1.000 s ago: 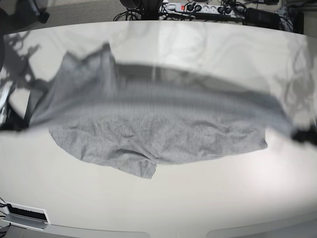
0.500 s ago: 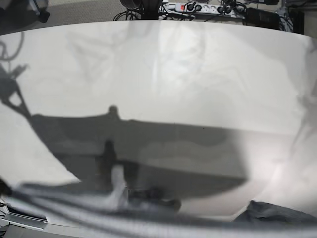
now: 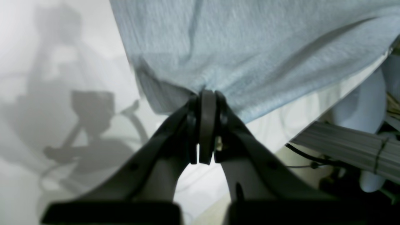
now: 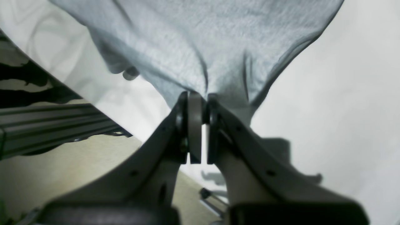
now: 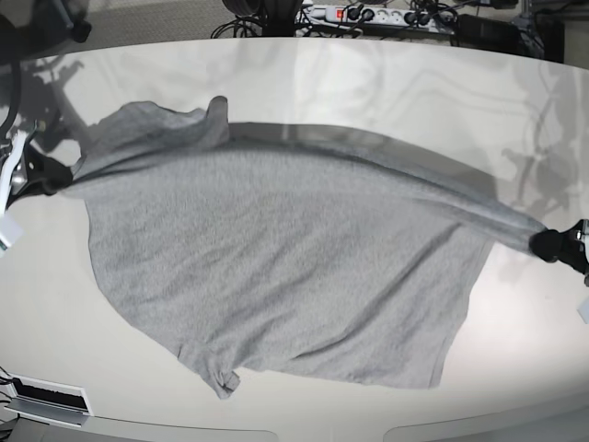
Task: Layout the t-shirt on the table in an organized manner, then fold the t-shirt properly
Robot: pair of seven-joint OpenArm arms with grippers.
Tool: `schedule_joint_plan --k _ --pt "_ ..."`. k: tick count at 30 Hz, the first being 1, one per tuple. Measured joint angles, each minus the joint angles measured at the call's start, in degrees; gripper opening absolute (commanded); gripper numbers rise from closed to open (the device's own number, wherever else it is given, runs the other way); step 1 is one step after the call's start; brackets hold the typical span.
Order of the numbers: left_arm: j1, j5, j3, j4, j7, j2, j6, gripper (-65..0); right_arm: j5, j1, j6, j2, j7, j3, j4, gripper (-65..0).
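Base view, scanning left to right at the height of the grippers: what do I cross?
right gripper, shut on the cloth → t-shirt, stretched between both arms → left gripper, also shut on the cloth.

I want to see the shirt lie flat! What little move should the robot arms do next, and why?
Probably lower both arms to lay the t-shirt flat. The left gripper and right gripper pinch its far edge, stretched above the table, while its lower part lies rumpled.

Bright glare, soft shadows, blurred edges.
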Motion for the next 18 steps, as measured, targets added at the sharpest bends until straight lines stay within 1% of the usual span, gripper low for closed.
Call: schedule_joint_plan --k 3,5,6,7,8,9,10,11,12,13,14,17,18 --pt "2.56 0.68 0.0 -0.13 0.85 -0.2 0.02 -65.0 -0.02 -2.21 0.39 -0.9 0.02 0.0 -0.02 -65.0" --pt "2.95 0.74 0.0 -0.35 0.92 -0.15 0.02 -65.0 -0.11 -2.95 0.39 -0.94 -0.02 0.0 -0.02 -65.0" --pt "2.86 0.68 0.0 -0.33 0.85 -0.17 0.02 -65.0 -0.28 -3.1 0.39 -0.85 0.02 0.0 -0.02 -62.8" --pt "2.54 0.5 0.0 -0.31 0.7 -0.17 0.02 -65.0 -0.26 -3.28 0.39 -0.83 0.13 0.0 -0.02 -55.6" --pt "2.43 0.48 0.0 -0.26 0.37 -0.17 0.02 -63.2 -0.31 -3.48 0.42 -0.85 0.33 0.0 -0.02 -47.2" --pt "2.27 0.22 0.0 -0.26 0.42 -0.17 0.02 -55.5 -0.26 -3.96 0.42 -0.81 0.39 0.0 -0.02 -38.8" --pt "2.32 -0.07 0.0 -0.26 0.46 -0.2 0.04 -46.4 -0.24 -4.59 0.44 -0.81 0.5 0.0 -0.02 -31.4" --pt "2.4 0.07 0.0 -0.26 0.48 -0.2 0.04 -37.3 -0.33 -5.4 0.42 -0.79 0.48 0.0 -0.02 -26.2" --pt "2.51 0.17 0.0 -0.26 0.57 -0.2 0.02 -29.5 -0.35 -6.27 0.42 -0.79 0.26 0.0 -0.02 -24.1" --pt "2.58 0.15 0.0 -0.28 0.63 -0.2 0.02 -24.3 -0.28 -6.95 0.42 -0.66 0.22 0.0 -0.02 -24.1" --pt "2.6 0.09 0.0 -0.28 0.63 -0.26 0.02 -21.9 -0.5 -7.15 0.42 -0.59 0.17 0.0 -0.02 -24.1" --pt "2.45 0.07 0.0 -0.26 0.63 -1.25 0.02 -21.5 -3.56 -6.1 0.09 -0.24 0.22 0.02 -0.02 -24.3" --pt "2.36 0.09 0.0 -0.26 0.59 -1.7 0.04 -21.5 -3.43 -5.73 -0.31 -0.11 0.31 0.07 -0.02 -24.3"
